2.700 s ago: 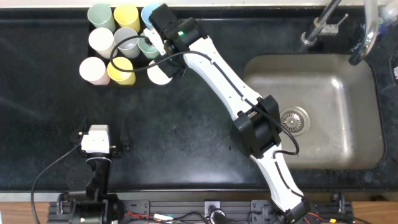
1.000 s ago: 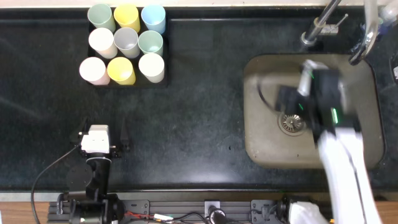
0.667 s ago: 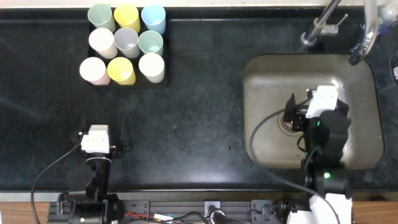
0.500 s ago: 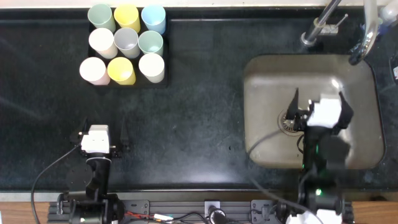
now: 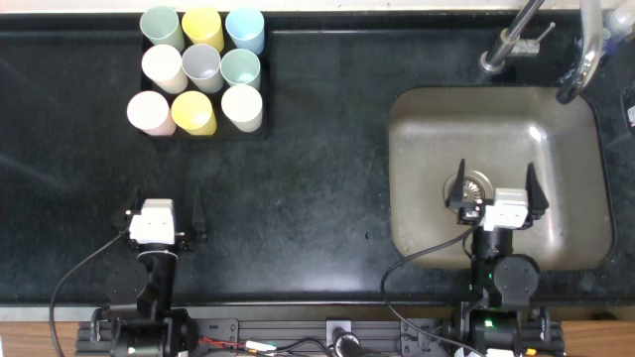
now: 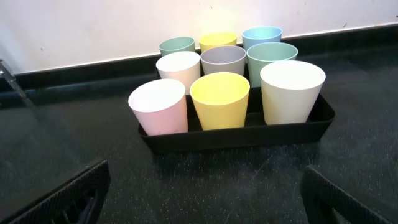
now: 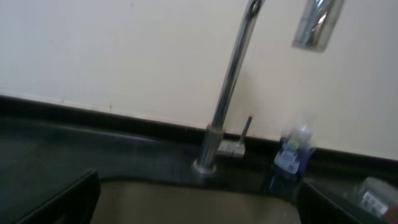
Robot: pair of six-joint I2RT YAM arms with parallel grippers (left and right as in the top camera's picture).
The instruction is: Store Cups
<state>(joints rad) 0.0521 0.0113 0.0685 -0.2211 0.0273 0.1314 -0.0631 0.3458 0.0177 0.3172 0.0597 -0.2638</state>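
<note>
nine cups [image 5: 201, 69] packed in the tray [image 6: 236, 134], both arms empty

the tray sat at the upper left of the top frame on the dark desk [image 5: 317, 178], straight up the frame from the left fingers [image 6: 68, 196], which were spread wide with nothing between them and faced its long side. the right fingers [image 5: 457, 188], just as wide and bare, hung over the sink [image 5: 556, 119] at the lower right, well apart from it. the left arm was nearer; every slot looked filled, so i'd judge the storing done.
</note>
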